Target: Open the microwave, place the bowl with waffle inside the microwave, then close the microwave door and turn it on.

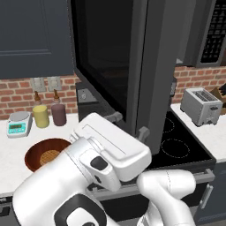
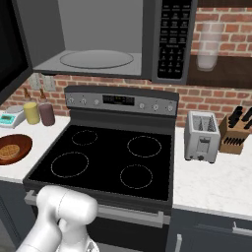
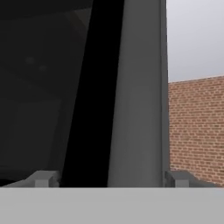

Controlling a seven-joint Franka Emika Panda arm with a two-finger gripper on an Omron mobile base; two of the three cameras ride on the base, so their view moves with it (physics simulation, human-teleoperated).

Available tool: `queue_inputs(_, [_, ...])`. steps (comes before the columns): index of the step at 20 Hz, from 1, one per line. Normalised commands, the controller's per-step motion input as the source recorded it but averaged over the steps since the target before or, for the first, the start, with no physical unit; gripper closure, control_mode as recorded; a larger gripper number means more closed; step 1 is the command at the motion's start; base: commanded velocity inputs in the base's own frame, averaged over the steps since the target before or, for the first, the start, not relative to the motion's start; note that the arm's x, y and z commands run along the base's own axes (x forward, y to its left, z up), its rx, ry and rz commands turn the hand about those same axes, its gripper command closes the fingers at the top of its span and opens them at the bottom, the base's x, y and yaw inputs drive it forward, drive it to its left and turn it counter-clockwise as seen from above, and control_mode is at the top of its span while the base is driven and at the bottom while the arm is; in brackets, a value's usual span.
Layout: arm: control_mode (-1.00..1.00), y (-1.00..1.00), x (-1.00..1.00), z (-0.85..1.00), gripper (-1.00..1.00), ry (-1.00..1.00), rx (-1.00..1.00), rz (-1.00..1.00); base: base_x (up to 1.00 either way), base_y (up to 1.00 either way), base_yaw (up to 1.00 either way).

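end effector (image 3: 111, 178) spread wide astride microwave door (image 3: 131, 96) edge, gripping nothing, arm raised at door

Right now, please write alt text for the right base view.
The microwave stands open above a black stove, its glass turntable bare. The bowl with the waffle waits on the left counter.

The white arm rises from the lower edge of the left base view, elbow bent, its hand reaching forward and up. The pincer (image 3: 112, 178) stands spread wide (fingertips (image 3: 43, 178) far apart at the hand view's bottom), gripping nothing.
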Motion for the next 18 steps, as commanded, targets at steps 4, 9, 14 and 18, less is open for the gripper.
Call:
queue_inputs(4, [-1.00,0.14,0.00,-0.01,-1.00,0.00,0.00,0.05,0.00,0.00,0.00])
queue_inputs(9, [-1.00,0.29,0.00,0.14,-1.00,0.00,0.00,0.05,0.00,0.00,0.00])
queue_inputs(14, [-1.00,0.39,0.00,0.22,-1.00,0.01,0.00,0.03,0.00,0.00,0.00])
queue_inputs(18, [-1.00,0.29,-0.23,0.28,-1.00,0.00,0.00,0.02,0.00,0.00,0.00])
